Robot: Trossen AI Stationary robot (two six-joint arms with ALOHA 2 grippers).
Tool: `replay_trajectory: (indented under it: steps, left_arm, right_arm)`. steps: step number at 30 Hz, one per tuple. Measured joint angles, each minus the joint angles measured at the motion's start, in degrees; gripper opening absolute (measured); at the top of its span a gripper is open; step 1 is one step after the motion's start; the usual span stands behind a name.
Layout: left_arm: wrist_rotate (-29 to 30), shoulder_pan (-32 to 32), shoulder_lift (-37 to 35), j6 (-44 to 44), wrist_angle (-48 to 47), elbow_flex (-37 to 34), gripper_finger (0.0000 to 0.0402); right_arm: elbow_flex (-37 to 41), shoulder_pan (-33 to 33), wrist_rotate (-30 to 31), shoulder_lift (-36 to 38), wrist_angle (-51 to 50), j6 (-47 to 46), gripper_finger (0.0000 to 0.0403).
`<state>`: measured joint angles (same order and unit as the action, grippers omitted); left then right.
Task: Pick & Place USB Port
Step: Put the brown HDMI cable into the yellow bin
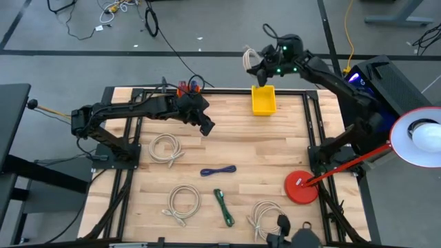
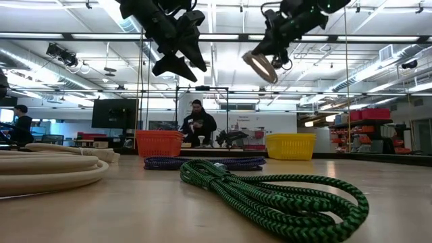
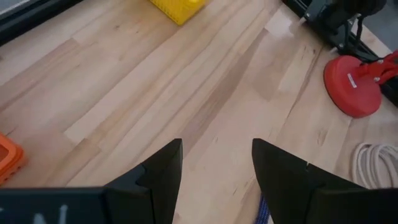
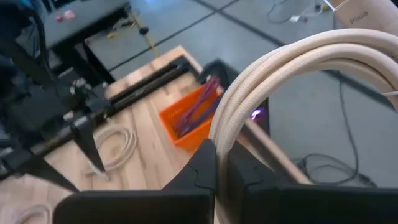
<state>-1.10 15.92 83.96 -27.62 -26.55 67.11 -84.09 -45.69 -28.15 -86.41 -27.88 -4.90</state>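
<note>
Near edge of the table [image 1: 275, 148]: white cable coil [image 1: 264, 218] at front right, just beside a dark object on the front edge; green braided cable [image 1: 223, 207] front centre, tied in a bundle; another white coil [image 1: 182, 201] front left; red round base [image 1: 301, 188] of the lamp sits close to the right edge, its red arm leaning out to the white lamp head [image 1: 418, 134] off the table.

Mid table: blue cable [image 1: 218, 170] bundled near centre; third white coil [image 1: 165, 147] left of centre; bare wood between blue cable and the far bins, widest clear patch on the table.

Left gripper [image 1: 207, 127] hovers above mid-left wood, fingers [image 3: 163, 171] spread apart with nothing between them; mostly bare planks show below it in the wrist view.

Far edge: orange bin [image 1: 187, 88] at far left-centre with red and blue cables in it; yellow bin [image 1: 263, 100] at far centre-right, against the table frame.

Right gripper [image 1: 256, 62] is raised beyond the far edge, just past the yellow bin, fingers clenched on a white USB cable [image 4: 292, 68]; its coil hangs clear of the table in the low view, not over the bin interior from above.

Beyond the table, a person [image 2: 197, 123] stands in the room.
</note>
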Motion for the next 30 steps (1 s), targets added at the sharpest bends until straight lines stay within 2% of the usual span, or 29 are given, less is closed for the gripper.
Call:
replay_trajectory:
  steps: [3,11,15,22,27,30]
  left_arm:
    - [0.0,0.0,0.0,-0.2,0.0,0.0,0.0199]
    - [0.0,0.0,0.0,-0.3,-0.2,0.0,0.0199]
    - [-0.6,0.0,0.0,-0.2,-0.4,0.0,0.0199]
    - [-0.6,0.0,0.0,0.1,-0.4,0.0,0.0199]
    - [-0.6,0.0,0.0,0.3,-0.4,0.0,0.0199]
    - [-0.6,0.0,0.0,0.3,-0.4,0.0,0.0199]
  right_arm:
    - [4.4,0.0,-3.7,-0.2,5.0,-2.1,0.0005]
    - [17.8,0.0,-4.6,2.9,20.0,-10.3,0.0005]
    - [22.4,-1.2,-2.9,6.0,19.3,-10.3,0.0005]
    - [29.6,-4.2,-4.1,11.8,19.4,-11.2,0.0005]
    - [32.2,-4.2,-4.9,14.0,18.7,-11.5,0.0005]
    - [32.5,-3.4,-2.0,13.9,15.3,-10.0,0.0005]
